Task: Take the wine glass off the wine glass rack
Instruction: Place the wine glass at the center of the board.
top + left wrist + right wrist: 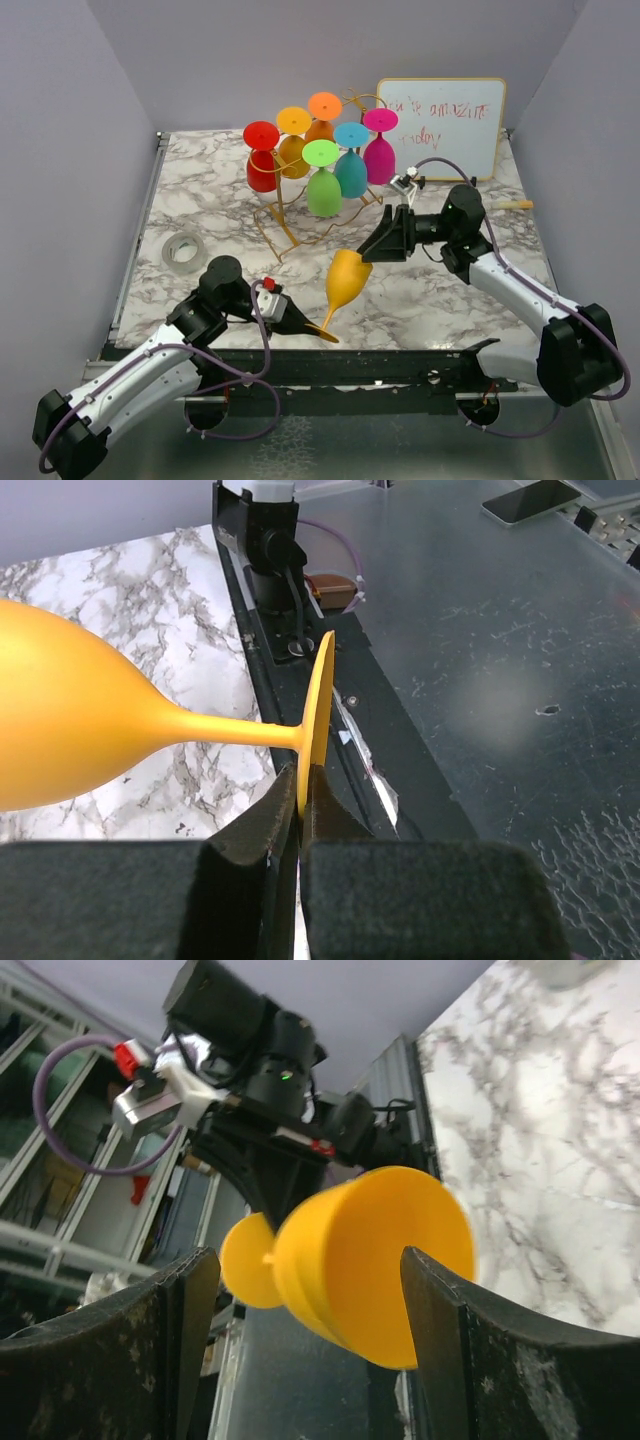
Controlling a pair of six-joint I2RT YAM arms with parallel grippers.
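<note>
A yellow wine glass (347, 280) is off the rack and tilted above the table, bowl up toward the right arm. My left gripper (322, 333) is shut on the rim of its round foot, as the left wrist view shows (300, 780). Its bowl (80, 730) points away to the left there. My right gripper (372, 248) is open at the bowl's mouth. In the right wrist view the bowl (370, 1260) lies between the spread fingers (190, 1310). The gold wire rack (285, 225) stands behind, with several coloured glasses hanging on it, among them a green one (322, 180).
A whiteboard (445, 120) with red writing leans at the back right. A roll of tape (183, 248) lies at the left of the marble table. A pale stick (510, 204) lies near the right edge. Grey walls close in on both sides.
</note>
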